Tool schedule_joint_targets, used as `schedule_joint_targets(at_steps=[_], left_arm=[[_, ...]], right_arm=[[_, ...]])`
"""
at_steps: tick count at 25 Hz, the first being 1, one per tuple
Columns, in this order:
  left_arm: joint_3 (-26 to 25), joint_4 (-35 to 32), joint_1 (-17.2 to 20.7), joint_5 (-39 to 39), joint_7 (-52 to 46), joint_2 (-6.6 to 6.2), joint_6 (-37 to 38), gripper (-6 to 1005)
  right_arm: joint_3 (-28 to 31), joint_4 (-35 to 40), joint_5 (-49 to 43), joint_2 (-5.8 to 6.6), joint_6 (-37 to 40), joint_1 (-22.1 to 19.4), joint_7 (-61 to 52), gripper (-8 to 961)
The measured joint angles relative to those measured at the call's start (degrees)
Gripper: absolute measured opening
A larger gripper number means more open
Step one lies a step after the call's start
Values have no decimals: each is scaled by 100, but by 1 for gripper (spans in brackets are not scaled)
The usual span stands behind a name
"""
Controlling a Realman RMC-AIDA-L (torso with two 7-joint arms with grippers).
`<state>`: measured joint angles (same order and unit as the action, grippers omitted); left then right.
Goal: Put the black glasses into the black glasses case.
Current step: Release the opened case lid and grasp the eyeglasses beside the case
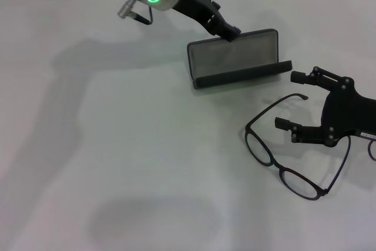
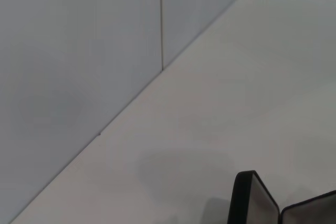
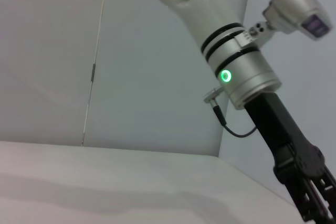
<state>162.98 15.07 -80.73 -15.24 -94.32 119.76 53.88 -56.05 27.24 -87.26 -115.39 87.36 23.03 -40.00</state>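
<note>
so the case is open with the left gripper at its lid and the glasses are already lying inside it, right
Not quite. The head view shows the black glasses lying unfolded on the table, beside the case, under the open right gripper. The rest holds: the black glasses case is open, the left gripper at its lid.

You see a matt white table (image 1: pixel 117 145), matt black case (image 1: pixel 235 77) with dull grey lining, glasses (image 1: pixel 282 157) with thin black frames.

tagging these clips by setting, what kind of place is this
Probably a lab or test bench rather than a home: a bare white table against plain grey wall panels, holding only an open black glasses case and black glasses. The left gripper is at the case's lid; the right gripper is open over the glasses.
</note>
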Motion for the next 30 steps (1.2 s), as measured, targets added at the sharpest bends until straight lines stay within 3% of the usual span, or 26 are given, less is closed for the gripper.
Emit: schedule_joint_targets(at_steps=[11,22,30], left_arm=[[4,-1217,-165,-1506,-732,53,-1722,712],[-3,-1444,-165,-2082,-1027,73,-1974,671],[-3,-1683,-187,-2534,-1097,86,-2120,370]], right_arm=[[-1,0,-2,-1,-89,9,44,890],[11,6,-2,-1,-131,8,45,890],[23,8,1,0,-142,44,59,890]])
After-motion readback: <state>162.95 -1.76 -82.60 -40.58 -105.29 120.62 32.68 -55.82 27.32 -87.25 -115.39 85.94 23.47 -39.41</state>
